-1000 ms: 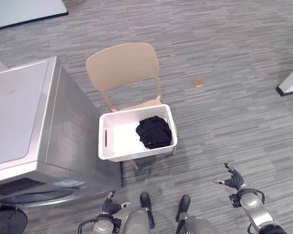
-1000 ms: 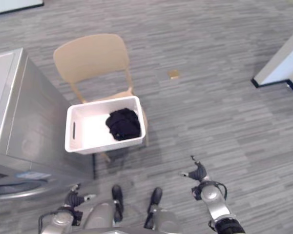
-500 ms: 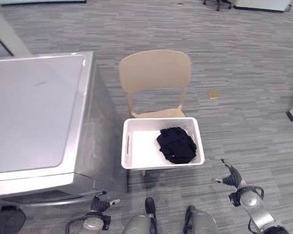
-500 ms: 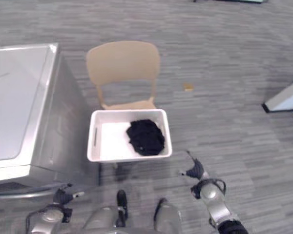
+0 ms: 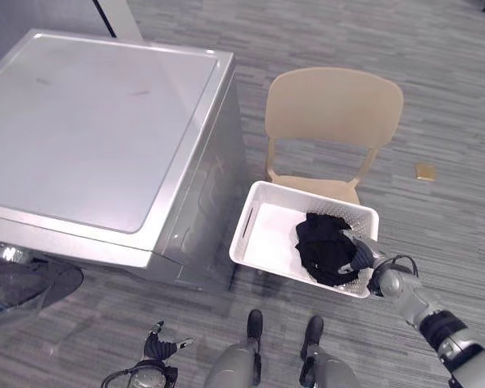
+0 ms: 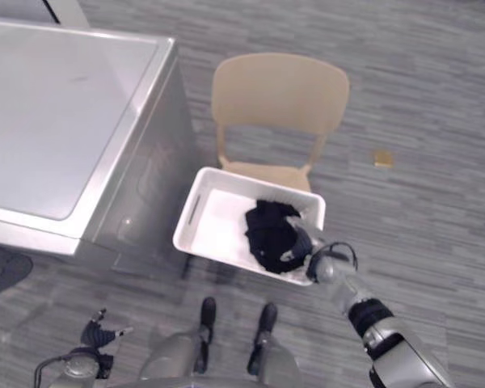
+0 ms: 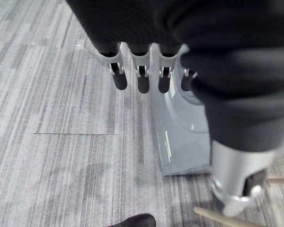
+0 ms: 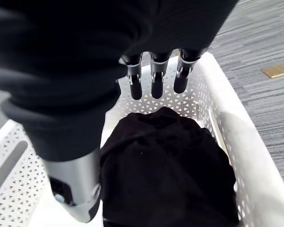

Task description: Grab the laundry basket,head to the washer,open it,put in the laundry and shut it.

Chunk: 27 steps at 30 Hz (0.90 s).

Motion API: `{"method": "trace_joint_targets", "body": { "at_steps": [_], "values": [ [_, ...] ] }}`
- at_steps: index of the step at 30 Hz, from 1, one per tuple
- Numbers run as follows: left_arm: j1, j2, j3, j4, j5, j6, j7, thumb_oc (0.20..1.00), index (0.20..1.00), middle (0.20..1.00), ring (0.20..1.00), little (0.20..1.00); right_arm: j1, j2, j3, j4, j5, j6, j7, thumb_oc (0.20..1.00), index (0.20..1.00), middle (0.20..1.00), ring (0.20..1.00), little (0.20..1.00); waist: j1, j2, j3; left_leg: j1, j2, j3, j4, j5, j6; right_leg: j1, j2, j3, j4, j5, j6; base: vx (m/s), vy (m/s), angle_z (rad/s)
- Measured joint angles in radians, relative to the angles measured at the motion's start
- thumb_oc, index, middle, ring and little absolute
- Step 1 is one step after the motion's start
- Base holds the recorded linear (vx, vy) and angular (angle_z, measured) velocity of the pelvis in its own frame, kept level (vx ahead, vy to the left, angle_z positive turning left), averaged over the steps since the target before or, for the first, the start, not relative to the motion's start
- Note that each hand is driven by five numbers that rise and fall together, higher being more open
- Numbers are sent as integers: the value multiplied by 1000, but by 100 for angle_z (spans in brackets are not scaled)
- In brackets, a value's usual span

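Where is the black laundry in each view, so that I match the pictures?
Left eye view: black laundry in the white basket, lower right.
Right eye view: lower centre, in the basket.
Left wrist view: not in it.
Right wrist view: below the right hand.
Shared landmark: the basket.

One washer (image 5: 105, 137), grey, lid flat on top. One chair (image 5: 333, 109), tan. One laundry basket (image 5: 261, 242), white, on the chair seat. One pile of dark laundry (image 5: 323, 245) in the basket; separate pieces cannot be told apart. One small tan square (image 5: 425, 171) on the floor. Two robot hands: one right hand (image 5: 364, 257) at the basket's edge, one left hand (image 5: 158, 348) low over the floor.
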Motion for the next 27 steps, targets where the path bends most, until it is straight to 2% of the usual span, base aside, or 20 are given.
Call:
{"method": "trace_joint_targets", "body": {
  "at_steps": [1, 2, 4, 6, 9, 11, 12, 13, 14, 19, 20, 24, 25, 27],
  "values": [
    [-9, 0, -7, -1, 0, -4, 1, 1000, 1000, 1000, 1000, 1000, -30, -2, 14, 27, -8, 4, -3, 1000, 1000, 1000, 1000, 1000, 8, 5, 4, -13, 5, -6, -1, 3, -6, -10, 5, -6, -2, 0, -1, -66, -40, 31],
    [-44, 0, -26, -7, -4, -10, 7, 1000, 1000, 1000, 1000, 1000, -118, -3, 30, 115, -14, 7, -18, 1000, 1000, 1000, 1000, 1000, 26, 20, 37, -46, 16, -23, 2, 22, -14, -36, 18, -25, -2, 8, -12, -52, -39, 27],
    [-73, -1, -35, -8, -33, -23, 8, 1000, 1000, 1000, 1000, 1000, -171, -5, 24, 167, -21, 14, -37, 1000, 1000, 1000, 1000, 1000, 45, 38, 75, -62, 28, -33, -1, 30, -21, -47, 30, -37, -2, 9, -12, -44, -32, 19],
    [-105, 0, -45, -7, -44, -32, 15, 1000, 1000, 1000, 1000, 1000, -251, -1, 60, 311, -42, 25, -46, 1000, 1000, 1000, 1000, 1000, 74, 55, 110, -87, 37, -57, -1, 38, -33, -65, 41, -52, -2, 9, -13, -50, -22, 14],
    [-145, 2, -54, -9, -78, -42, 17, 1000, 1000, 1000, 1000, 1000, -302, -4, 55, 377, -42, 49, -54, 1000, 1000, 1000, 1000, 1000, 87, 67, 156, -117, 42, -79, -3, 49, -40, -87, 47, -75, 2, 3, -26, -27, -34, 23],
    [-161, 2, -59, -8, -78, -42, 17, 1000, 1000, 1000, 1000, 1000, -321, -7, 72, 384, -42, 56, -52, 1000, 1000, 1000, 1000, 1000, 91, 71, 162, -138, 42, -89, -4, 54, -45, -102, 49, -87, 1, 3, -27, 10, -28, 14],
    [-172, 3, -62, -9, -78, -42, 17, 1000, 1000, 1000, 1000, 1000, -327, -16, 95, 374, -42, 61, -49, 645, 645, 645, 645, 645, 93, 73, 169, -140, 43, -96, -6, 56, -46, -102, 50, -95, 1, 3, -27, 25, -4, 22],
    [-181, 3, -62, -12, -78, -42, 16, 1000, 1000, 1000, 1000, 1000, -328, -17, 97, 366, -42, 57, -43, 645, 645, 645, 645, 645, 94, 73, 171, -141, 42, -106, -8, 58, -48, -101, 50, -103, 2, 3, -32, 46, -4, 24],
    [-182, 3, -63, -12, -78, -43, 16, 1000, 1000, 1000, 1000, 1000, -328, -17, 101, 351, -40, 58, -34, 200, 200, 200, 200, 200, 97, 72, 171, -138, 42, -114, -13, 58, -48, -96, 50, -110, 3, 1, -38, 29, 0, 22],
    [-183, 2, -65, -46, -78, -41, 9, 1000, 1000, 1000, 1000, 1000, -285, -35, 39, 136, 65, 47, -15, 200, 200, 200, 200, 200, 95, 68, 173, -112, 36, -117, -21, 58, -48, -68, 46, -108, 0, -1, -40, 54, 37, 8],
    [-183, 2, -64, -54, -78, -38, 6, 1000, 1000, 1000, 1000, 1000, -223, -36, -22, 41, 142, 38, -15, 200, 200, 200, 200, 200, 90, 63, 175, -71, 35, -116, -33, 58, -48, -29, 45, -97, -3, -1, -40, 51, 39, 10],
    [-171, 3, -59, -96, -78, -39, 5, 1000, 1000, 1000, 1000, 1000, -129, -12, -145, -79, 270, 25, -18, 200, 200, 200, 200, 200, 78, 41, 169, -14, 32, -111, -56, 57, -49, 21, 43, -84, -12, -11, -50, 63, 55, 3],
    [-167, -5, -46, -107, -78, -29, -4, 1000, 1000, 1000, 1000, 1000, -54, 9, -244, -196, 358, 24, -18, 200, 200, 200, 200, 200, 68, 33, 168, 2, 29, -108, -58, 57, -49, 39, 42, -76, -18, -10, -50, 81, 68, -6],
    [-159, -6, -41, -107, -78, -18, -8, 1000, 1000, 1000, 1000, 1000, -21, 17, -254, -237, 402, 16, -15, 200, 200, 200, 200, 200, 56, 23, 163, 27, 30, -98, -60, 53, -48, 58, 42, -65, -19, -10, -50, 88, 76, -14]
  ]
}}
